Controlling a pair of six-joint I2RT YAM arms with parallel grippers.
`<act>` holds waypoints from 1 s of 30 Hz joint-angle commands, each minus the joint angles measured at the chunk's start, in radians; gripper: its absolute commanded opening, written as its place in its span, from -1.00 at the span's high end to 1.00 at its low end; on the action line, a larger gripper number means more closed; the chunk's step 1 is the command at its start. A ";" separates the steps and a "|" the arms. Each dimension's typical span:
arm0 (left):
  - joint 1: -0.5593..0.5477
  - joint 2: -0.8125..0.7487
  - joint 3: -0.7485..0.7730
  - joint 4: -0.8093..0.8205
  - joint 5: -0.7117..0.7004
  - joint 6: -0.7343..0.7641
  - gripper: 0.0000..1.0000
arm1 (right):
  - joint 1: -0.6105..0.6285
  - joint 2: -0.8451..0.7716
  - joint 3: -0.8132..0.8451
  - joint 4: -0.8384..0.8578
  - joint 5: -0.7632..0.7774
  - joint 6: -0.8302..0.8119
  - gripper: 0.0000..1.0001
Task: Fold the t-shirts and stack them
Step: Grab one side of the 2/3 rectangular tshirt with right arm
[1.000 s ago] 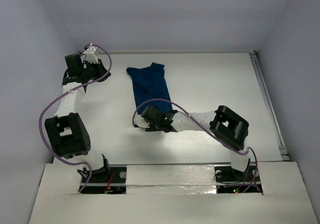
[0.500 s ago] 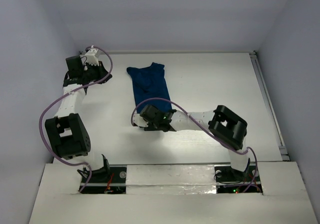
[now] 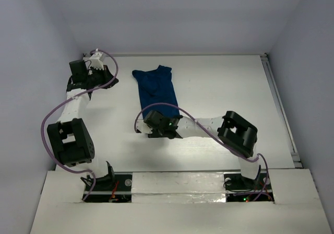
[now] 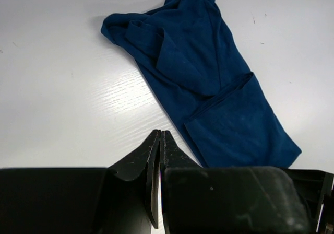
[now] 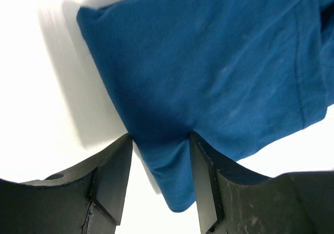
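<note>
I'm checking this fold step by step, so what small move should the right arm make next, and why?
Probably close the right gripper on the t-shirt. Its jaws stand open with the shirt's near corner lying between them, so nothing is pinched yet. The left gripper is shut and off the cloth.

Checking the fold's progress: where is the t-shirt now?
Top view: the navy t-shirt lies left of centre on the table, its near end at the open right gripper.

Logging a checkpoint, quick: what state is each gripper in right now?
Left gripper: closed, holding nothing.
Right gripper: open, fingers on either side of the t-shirt edge.
</note>
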 commanded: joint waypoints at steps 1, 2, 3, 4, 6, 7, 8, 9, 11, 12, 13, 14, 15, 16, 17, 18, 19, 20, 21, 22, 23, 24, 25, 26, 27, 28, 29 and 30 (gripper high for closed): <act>0.000 0.012 -0.022 0.045 0.053 -0.010 1.00 | 0.009 0.019 0.061 0.034 -0.008 0.012 -0.06; 0.000 0.019 -0.022 0.044 0.059 -0.012 1.00 | 0.009 0.032 0.066 0.032 -0.008 0.015 -0.04; 0.000 0.029 -0.019 0.041 0.064 -0.012 1.00 | 0.009 0.048 0.073 0.025 -0.005 0.016 -0.02; 0.000 0.044 -0.016 0.035 0.069 -0.007 1.00 | 0.009 0.064 0.086 0.012 -0.006 0.018 0.02; -0.009 0.055 -0.010 0.029 0.072 -0.006 1.00 | 0.009 0.093 0.086 0.011 -0.011 0.027 0.25; -0.022 0.061 -0.009 0.027 0.075 -0.003 1.00 | 0.009 0.098 0.090 0.003 -0.014 0.030 0.33; -0.022 0.061 -0.010 0.029 0.076 -0.003 1.00 | 0.009 0.110 0.095 -0.003 -0.018 0.038 0.61; -0.022 0.059 -0.010 0.030 0.075 -0.003 1.00 | 0.009 0.113 0.100 -0.012 -0.029 0.050 0.73; -0.032 0.059 -0.010 0.033 0.069 -0.003 1.00 | 0.009 0.115 0.106 -0.026 -0.035 0.056 0.85; -0.043 0.059 -0.009 0.033 0.069 -0.004 1.00 | 0.009 0.113 0.107 -0.031 -0.031 0.061 0.92; -0.043 0.062 -0.009 0.032 0.067 -0.004 1.00 | 0.009 0.110 0.107 -0.043 -0.031 0.064 0.95; -0.055 0.065 -0.007 0.032 0.067 -0.004 1.00 | 0.009 0.105 0.107 -0.051 -0.029 0.069 1.00; -0.056 0.069 -0.007 0.032 0.066 -0.003 1.00 | 0.009 0.087 0.106 -0.058 -0.037 0.078 1.00; -0.065 0.072 -0.007 0.027 0.064 0.000 1.00 | 0.009 0.075 0.101 -0.069 -0.043 0.082 1.00; -0.077 0.079 -0.004 0.022 0.060 0.003 1.00 | 0.009 0.058 0.087 -0.084 -0.051 0.087 1.00; -0.077 0.084 -0.001 0.019 0.055 0.012 1.00 | 0.009 0.023 0.080 -0.092 -0.058 0.095 1.00; -0.091 0.090 0.001 0.018 0.052 0.016 1.00 | 0.009 0.004 0.069 -0.097 -0.061 0.098 1.00; -0.100 0.093 0.001 0.021 0.050 0.017 1.00 | 0.009 -0.013 0.060 -0.100 -0.060 0.101 1.00; -0.123 0.098 0.002 0.024 0.049 0.019 1.00 | 0.018 -0.028 0.040 -0.104 -0.058 0.108 1.00; -0.138 0.104 0.007 0.025 0.035 0.022 1.00 | 0.018 -0.043 0.031 -0.107 -0.058 0.111 1.00; -0.155 0.119 0.020 0.024 0.023 0.023 1.00 | 0.018 -0.069 0.021 -0.106 -0.060 0.116 1.00; -0.193 0.128 0.030 0.024 0.014 0.025 1.00 | 0.018 -0.077 0.014 -0.107 -0.064 0.124 1.00; -0.212 0.153 0.056 0.021 -0.003 0.023 1.00 | 0.027 -0.088 0.005 -0.118 -0.077 0.127 1.00; -0.233 0.168 0.073 0.016 -0.009 0.022 1.00 | 0.027 -0.091 0.000 -0.120 -0.077 0.128 1.00; -0.253 0.188 0.094 0.007 -0.013 0.020 1.00 | 0.027 -0.093 -0.005 -0.121 -0.074 0.133 1.00; -0.285 0.232 0.117 -0.010 -0.008 0.014 1.00 | 0.039 -0.096 -0.014 -0.126 -0.074 0.135 1.00; -0.298 0.257 0.161 -0.016 0.001 -0.006 1.00 | 0.039 -0.102 -0.018 -0.126 -0.074 0.136 1.00; -0.310 0.280 0.183 -0.022 0.012 -0.018 1.00 | 0.050 -0.106 -0.023 -0.127 -0.072 0.139 1.00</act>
